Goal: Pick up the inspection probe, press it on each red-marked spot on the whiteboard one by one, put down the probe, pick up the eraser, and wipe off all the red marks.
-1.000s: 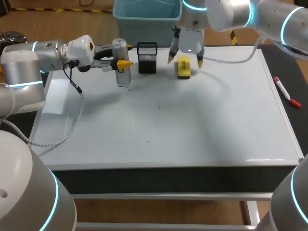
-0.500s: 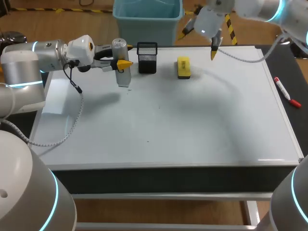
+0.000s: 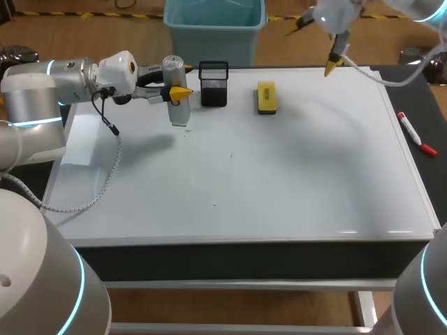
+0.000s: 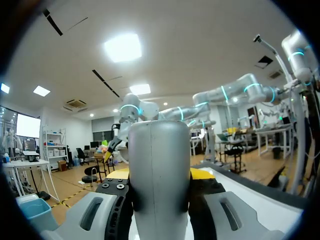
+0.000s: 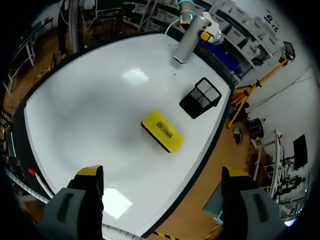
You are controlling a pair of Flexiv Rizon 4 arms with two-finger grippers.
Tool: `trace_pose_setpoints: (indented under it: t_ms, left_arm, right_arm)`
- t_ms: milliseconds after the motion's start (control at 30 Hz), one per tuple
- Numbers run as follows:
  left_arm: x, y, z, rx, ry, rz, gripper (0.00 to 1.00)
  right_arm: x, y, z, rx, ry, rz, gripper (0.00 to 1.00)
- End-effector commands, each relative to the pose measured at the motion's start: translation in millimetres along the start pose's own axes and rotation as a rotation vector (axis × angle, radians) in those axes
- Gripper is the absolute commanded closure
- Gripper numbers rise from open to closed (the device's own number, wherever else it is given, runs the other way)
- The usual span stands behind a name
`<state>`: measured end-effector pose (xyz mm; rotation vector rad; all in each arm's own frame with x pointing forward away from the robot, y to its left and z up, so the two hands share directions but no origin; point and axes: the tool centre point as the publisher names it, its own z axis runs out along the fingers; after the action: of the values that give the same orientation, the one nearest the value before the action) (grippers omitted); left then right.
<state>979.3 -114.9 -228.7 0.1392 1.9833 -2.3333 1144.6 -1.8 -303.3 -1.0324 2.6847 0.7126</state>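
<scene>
Your right gripper [image 3: 311, 49] swings up past the far edge, fingers wide and empty, leaving the yellow eraser [image 3: 266, 97] flat on the whiteboard [image 3: 279, 181], which shows no red marks, so wiping looks done, while your left gripper [image 3: 180, 82] stays clamped on the upright probe [image 3: 179, 112].

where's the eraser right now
In the head view the yellow eraser lies flat on the whiteboard near its far edge, just to the right of the black mesh holder and apart from it.
</scene>
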Motion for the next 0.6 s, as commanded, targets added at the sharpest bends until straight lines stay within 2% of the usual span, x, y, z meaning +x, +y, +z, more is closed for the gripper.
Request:
trace_pose_setpoints:
  t_ms: [33,167,600]
  left_arm:
    - [-0.8,-1.1,0.1,-0.001,0.003,-0.001,1.00]
    - [-0.8,-1.1,0.1,-0.001,0.003,-0.001,1.00]
    - [-0.8,-1.1,0.1,-0.001,0.003,-0.001,1.00]
  right_arm:
    - [13.1,-5.1,-16.8,-0.004,-0.019,0.034,0.00]
    - [19.8,-9.2,-28.3,-0.014,-0.063,0.039,0.00]
    - [22.3,-9.3,-31.8,-0.013,-0.058,0.064,0.00]
